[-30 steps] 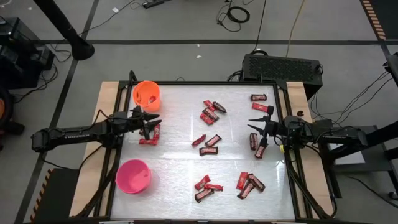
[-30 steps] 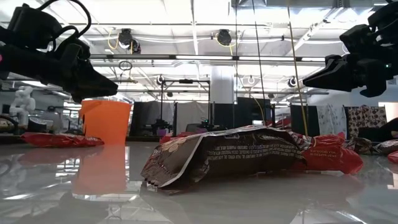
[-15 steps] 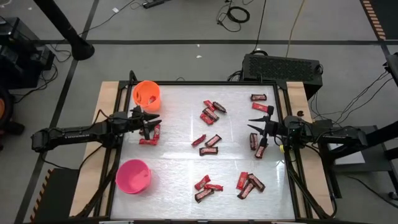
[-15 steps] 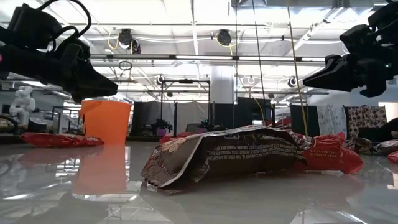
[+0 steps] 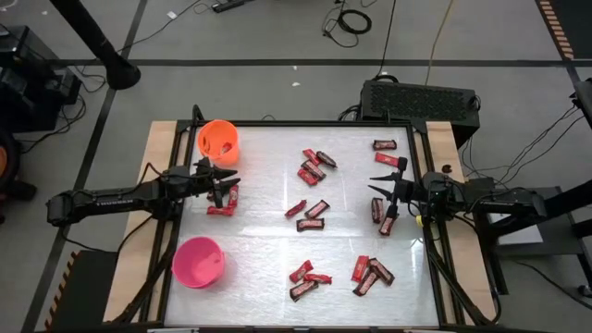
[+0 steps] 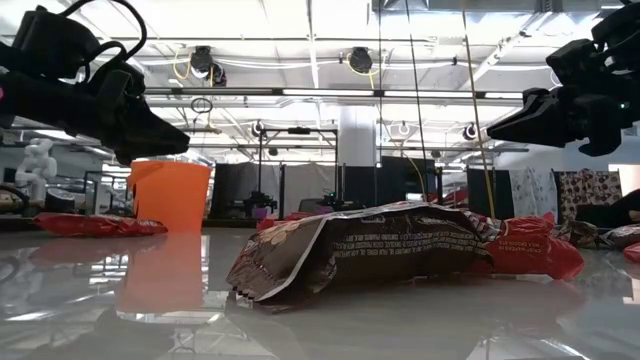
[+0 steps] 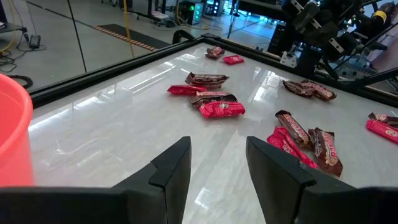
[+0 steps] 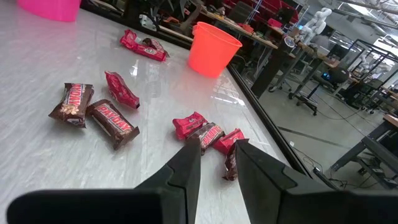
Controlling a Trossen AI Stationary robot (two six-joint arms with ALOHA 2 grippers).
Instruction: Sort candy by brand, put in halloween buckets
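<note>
The left pincer (image 5: 222,185) hangs above the counter (image 5: 268,250) near its left edge, fingers (image 7: 171,167) parted with nothing between them. It sits just on the near side of the orange bucket (image 5: 218,141), which stands upright at the far left corner. Two red candy bars (image 5: 225,203) lie beneath and beside this pincer.

The pink bucket (image 5: 198,262) stands upright at the near left corner, well apart from the orange one.

The right pincer (image 5: 386,192) hangs above the right side of the counter, fingers (image 8: 186,163) slightly parted and gripping nothing. Dark bars (image 5: 378,211) lie on the surface directly below it.

Remaining candy lies loose in scattered groups: a cluster (image 5: 313,166) toward the far middle, three bars (image 5: 310,213) at the centre, a pair (image 5: 386,153) at the far right, and two groups (image 5: 306,278) (image 5: 370,273) along the near edge. Red and dark brown wrappers are mixed within each group.

In the low view a dark wrapper (image 6: 350,248) lies closest, touching a red one (image 6: 535,245).
</note>
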